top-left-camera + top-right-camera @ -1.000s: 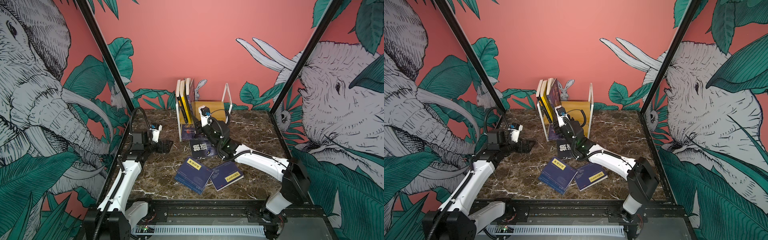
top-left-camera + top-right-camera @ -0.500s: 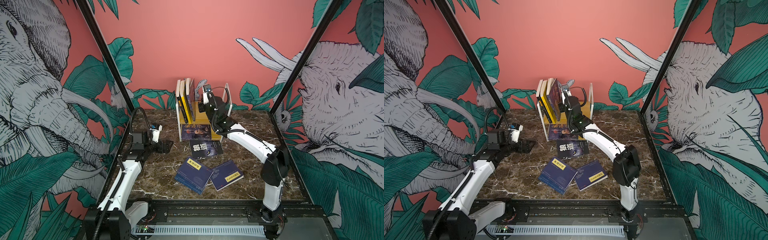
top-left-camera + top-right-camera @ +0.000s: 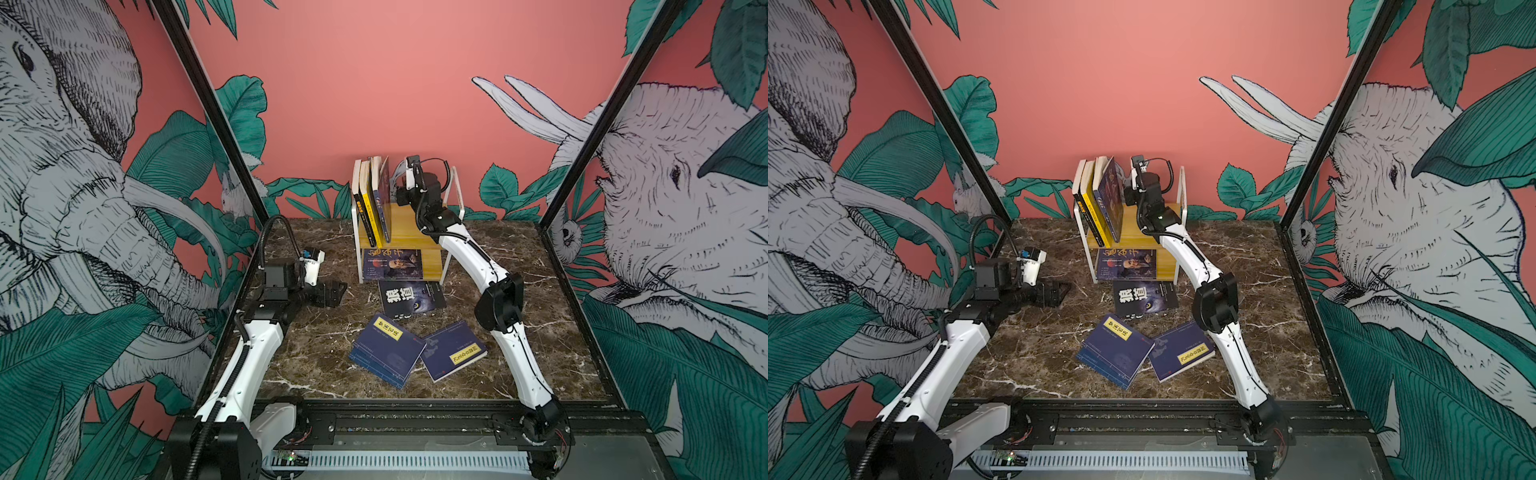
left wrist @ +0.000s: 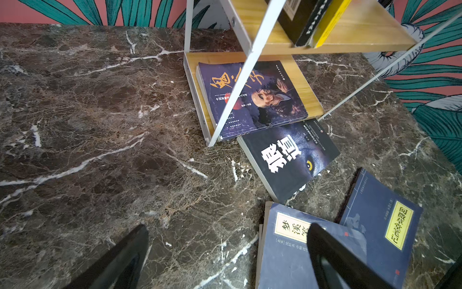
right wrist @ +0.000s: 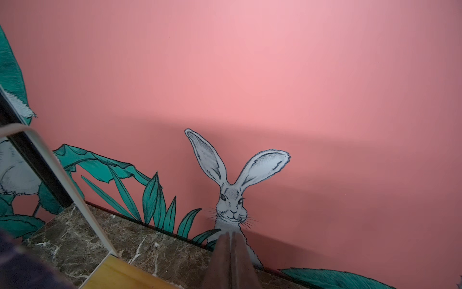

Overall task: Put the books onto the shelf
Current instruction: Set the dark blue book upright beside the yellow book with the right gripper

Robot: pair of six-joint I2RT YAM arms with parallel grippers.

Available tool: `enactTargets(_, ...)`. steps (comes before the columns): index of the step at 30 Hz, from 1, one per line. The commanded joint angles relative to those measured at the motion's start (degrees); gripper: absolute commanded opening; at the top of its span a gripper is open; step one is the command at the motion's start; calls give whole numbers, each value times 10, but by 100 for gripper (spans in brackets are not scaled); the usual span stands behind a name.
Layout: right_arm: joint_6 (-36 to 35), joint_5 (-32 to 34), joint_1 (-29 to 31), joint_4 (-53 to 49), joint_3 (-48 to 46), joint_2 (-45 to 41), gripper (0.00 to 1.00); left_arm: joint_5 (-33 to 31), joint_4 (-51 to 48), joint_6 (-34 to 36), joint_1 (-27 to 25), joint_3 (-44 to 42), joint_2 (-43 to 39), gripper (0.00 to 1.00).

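Note:
The shelf (image 3: pixel 415 235) stands at the back centre, with three books (image 3: pixel 372 199) upright at the left end of its upper board. A dark book with a face (image 3: pixel 392 264) lies flat on the lower board. On the table lie a black book (image 3: pixel 409 297) and navy books (image 3: pixel 386 351) (image 3: pixel 453 355). My right gripper (image 5: pixel 231 235) is shut on nothing, raised over the upper board just right of the upright books (image 3: pixel 1100 199), pointing at the back wall. My left gripper (image 4: pixel 226 240) hangs open and empty over the table, left of the shelf (image 4: pixel 350 32).
The shelf's white end frame (image 5: pixel 62 175) and yellow board (image 5: pixel 120 275) are close beside my right fingers. The pink back wall (image 3: pixel 415 104) is just behind the shelf. Black corner posts (image 3: pixel 208 112) bound the marble table (image 3: pixel 316 365).
My right arm moved back from in front of the shelf to the upper board beside the upright books, and its jaws closed. The left arm stayed still.

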Motion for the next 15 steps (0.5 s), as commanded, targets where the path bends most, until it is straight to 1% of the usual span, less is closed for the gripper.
enactTargets(1,19,-58,-4,54,16,-1,6,18,-12,20,3,19,-3,99)
enactTargets(5,35,-72,-1,78,-3,-1,6,36,-49,51,-2,61,4,99)
enactTargets(7,41,-72,5,89,-18,-8,6,40,-54,42,-4,74,10,99)
enactTargets(10,30,-55,21,116,-57,-26,6,40,-57,31,-4,83,15,99)
enactTargets(15,23,-55,35,120,-73,-33,8,40,-51,24,-2,72,13,99)
